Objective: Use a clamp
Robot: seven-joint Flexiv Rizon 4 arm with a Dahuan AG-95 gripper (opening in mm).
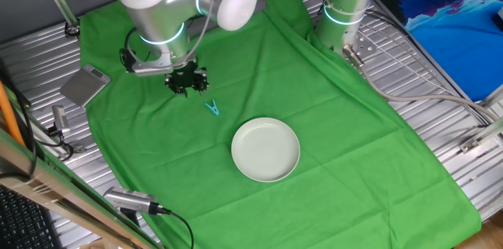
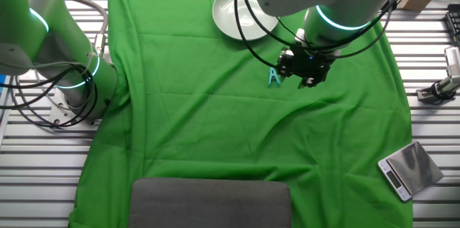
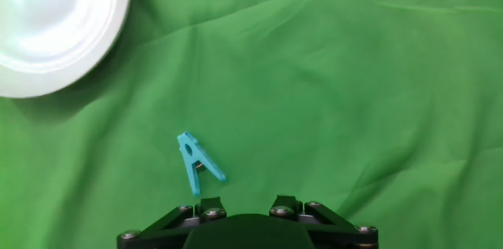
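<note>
Gripper above the cloth, teal clamp lying loose just beside it.

The gripper (image 1: 187,81) holds nothing; its fingers stand partly open, since the hand view shows a gap between their tips. The clamp (image 3: 196,162) lies flat on the green cloth (image 1: 314,108), between gripper and white plate (image 1: 266,149). Being so small and off to one side of the fingers, it could be nudged away or missed on descent.

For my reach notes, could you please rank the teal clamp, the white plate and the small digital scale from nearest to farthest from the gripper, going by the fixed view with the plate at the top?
1. teal clamp, just beside the gripper.
2. white plate, near the picture's top edge.
3. digital scale, partly on the cloth, lower right.
</note>
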